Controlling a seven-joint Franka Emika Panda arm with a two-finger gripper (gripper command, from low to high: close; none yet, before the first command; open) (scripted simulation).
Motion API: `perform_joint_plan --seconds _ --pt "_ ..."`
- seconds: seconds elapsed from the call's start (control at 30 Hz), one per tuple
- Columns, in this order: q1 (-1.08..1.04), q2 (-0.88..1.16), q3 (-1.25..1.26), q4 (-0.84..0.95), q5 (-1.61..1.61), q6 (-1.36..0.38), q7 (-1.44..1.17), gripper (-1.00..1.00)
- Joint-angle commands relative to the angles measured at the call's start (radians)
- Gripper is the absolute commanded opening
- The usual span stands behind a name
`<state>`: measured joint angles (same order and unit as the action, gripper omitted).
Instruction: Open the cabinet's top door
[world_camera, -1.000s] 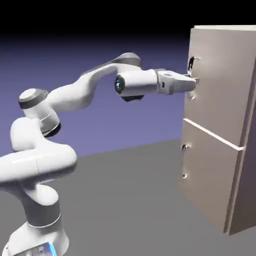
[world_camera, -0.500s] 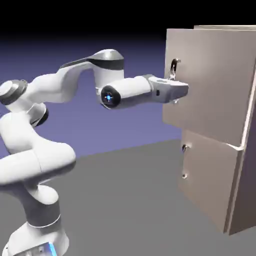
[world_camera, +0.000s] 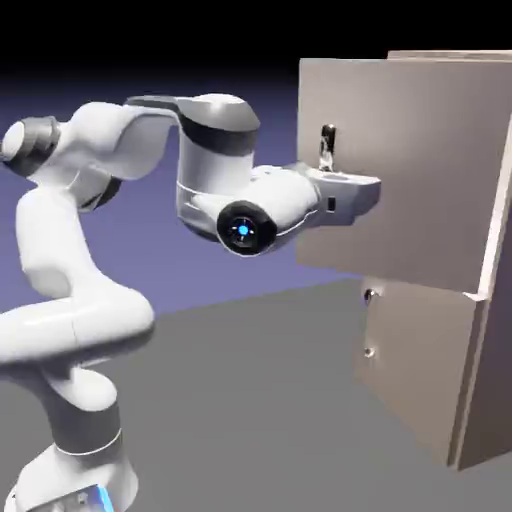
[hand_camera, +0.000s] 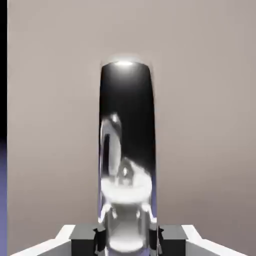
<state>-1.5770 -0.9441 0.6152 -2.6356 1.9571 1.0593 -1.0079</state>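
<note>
The tall beige cabinet (world_camera: 495, 330) stands at the exterior view's right. Its top door (world_camera: 420, 170) is swung well out toward the arm, hinged on the right. A dark curved bar handle (world_camera: 326, 145) sits near the door's free left edge. My gripper (world_camera: 345, 180) is shut on that handle at its lower part. In the hand view the handle (hand_camera: 126, 150) fills the middle as a shiny dark bar against the door panel (hand_camera: 210, 125), and the grey fingertips (hand_camera: 85, 239) press it from both sides at the bottom edge.
Below the top door, the lower panel (world_camera: 415, 360) stays closed, with two small round knobs (world_camera: 369, 296) near its left edge. The arm's elbow is folded back above the base, away from the open door. Grey table (world_camera: 260, 410) extends below.
The top door has swung further open, its free edge moving to the exterior view's left. My hand has followed with the handle, and the arm has folded back toward its base.
</note>
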Motion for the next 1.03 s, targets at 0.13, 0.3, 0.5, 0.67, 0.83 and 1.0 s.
perform_joint_plan --seconds 0.13,0.3,0.5,0.67,0.83,1.0 --pt "-0.102 0.181 0.002 0.114 -0.172 -0.151 -0.116 -1.00" --pt "-0.183 0.362 0.038 0.250 -0.335 -0.239 -0.213 -1.00" --pt "-0.242 0.580 0.099 0.424 -0.514 -0.280 -0.288 -1.00" --pt "-0.257 0.761 0.149 0.568 -0.646 -0.282 -0.306 -1.00" --pt "-0.238 0.942 0.186 0.711 -0.764 -0.277 -0.290 -1.00" --pt "-0.190 1.112 0.205 0.854 -0.863 -0.282 -0.248 -1.00"
